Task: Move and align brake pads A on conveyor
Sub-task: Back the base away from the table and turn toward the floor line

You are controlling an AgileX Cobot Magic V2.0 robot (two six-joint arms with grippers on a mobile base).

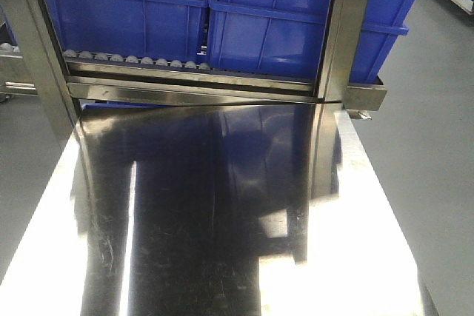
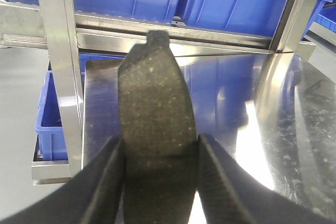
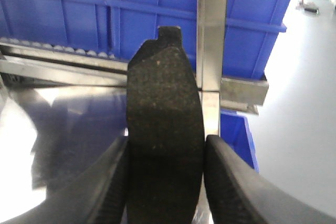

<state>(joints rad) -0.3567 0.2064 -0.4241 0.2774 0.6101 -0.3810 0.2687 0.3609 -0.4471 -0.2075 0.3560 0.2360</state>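
— What is the left gripper (image 2: pixel 160 140) doing?
— Clamping a brake pad (image 2: pixel 155 87) between its fingers (image 2: pixel 105 182) — pad jutting ahead, over the steel table (image 2: pixel 273 129).
— And the right gripper (image 3: pixel 166 142)?
— Gripping a second brake pad (image 3: pixel 165 93) likewise.

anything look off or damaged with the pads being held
Nothing stands out. The left end effector grips the left pad squarely, the right end effector grips the right pad likewise; neither looks chipped.
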